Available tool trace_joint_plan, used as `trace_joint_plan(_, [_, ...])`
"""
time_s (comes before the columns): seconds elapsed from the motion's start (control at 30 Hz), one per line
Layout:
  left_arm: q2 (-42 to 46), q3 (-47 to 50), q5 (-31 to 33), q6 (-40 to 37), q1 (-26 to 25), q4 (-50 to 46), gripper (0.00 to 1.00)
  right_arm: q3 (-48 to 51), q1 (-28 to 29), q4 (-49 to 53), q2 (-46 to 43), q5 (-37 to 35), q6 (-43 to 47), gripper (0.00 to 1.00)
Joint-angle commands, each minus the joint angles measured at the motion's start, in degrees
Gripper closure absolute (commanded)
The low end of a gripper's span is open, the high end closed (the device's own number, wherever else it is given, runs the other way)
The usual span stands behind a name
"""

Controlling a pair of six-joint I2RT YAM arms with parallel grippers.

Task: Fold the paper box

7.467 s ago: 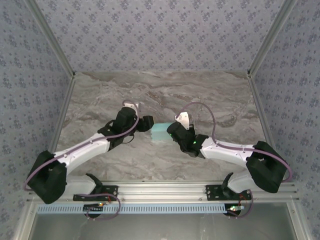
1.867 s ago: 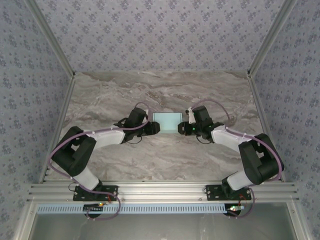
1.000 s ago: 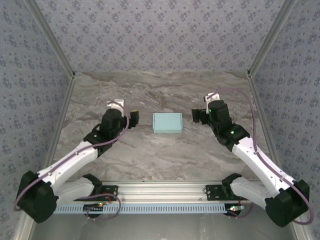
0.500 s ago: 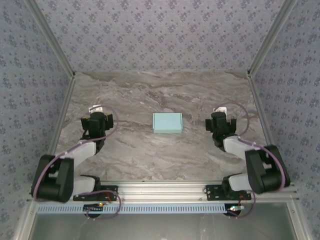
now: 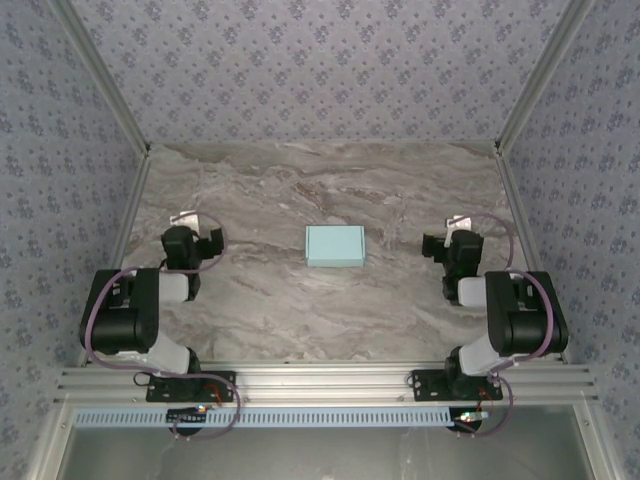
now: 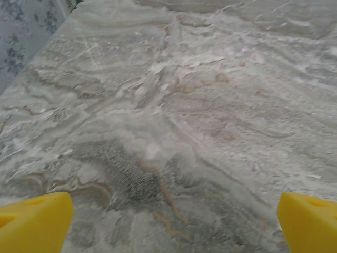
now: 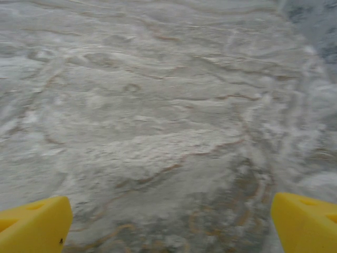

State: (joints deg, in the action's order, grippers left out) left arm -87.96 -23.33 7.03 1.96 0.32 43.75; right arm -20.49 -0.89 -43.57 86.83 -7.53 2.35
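Note:
The paper box (image 5: 335,246) is a small closed mint rectangular box lying flat in the middle of the marble table, untouched. My left gripper (image 5: 197,247) is pulled back to the left side of the table, well away from the box, and it is open; in the left wrist view its yellow fingertips (image 6: 34,224) sit far apart over bare marble. My right gripper (image 5: 447,247) is drawn back on the right side, also apart from the box and open, with its yellow fingertips (image 7: 305,221) wide over bare marble.
The marble table (image 5: 320,180) is bordered by patterned walls with metal posts on the left (image 5: 100,80) and right (image 5: 540,80). An aluminium rail (image 5: 320,385) with the arm bases runs along the near edge.
Both arms have drawn back from the box toward their bases, folding up at the table's sides. The box lies where it was left, closed.

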Motion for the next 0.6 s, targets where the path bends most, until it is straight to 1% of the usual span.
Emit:
trace_joint_plan(0.0, [0.11, -0.14, -2.56, -0.39, 0.12, 2.99, 0.01, -1.6, -0.85, -2.44, 0.37, 4.71, -1.39, 0.01])
trace_joint_plan(0.57, [0.08, -0.13, -2.58, -0.35, 0.12, 3.1, 0.01, -1.82, -0.61, -2.0, 0.28, 4.35, -1.21, 0.01])
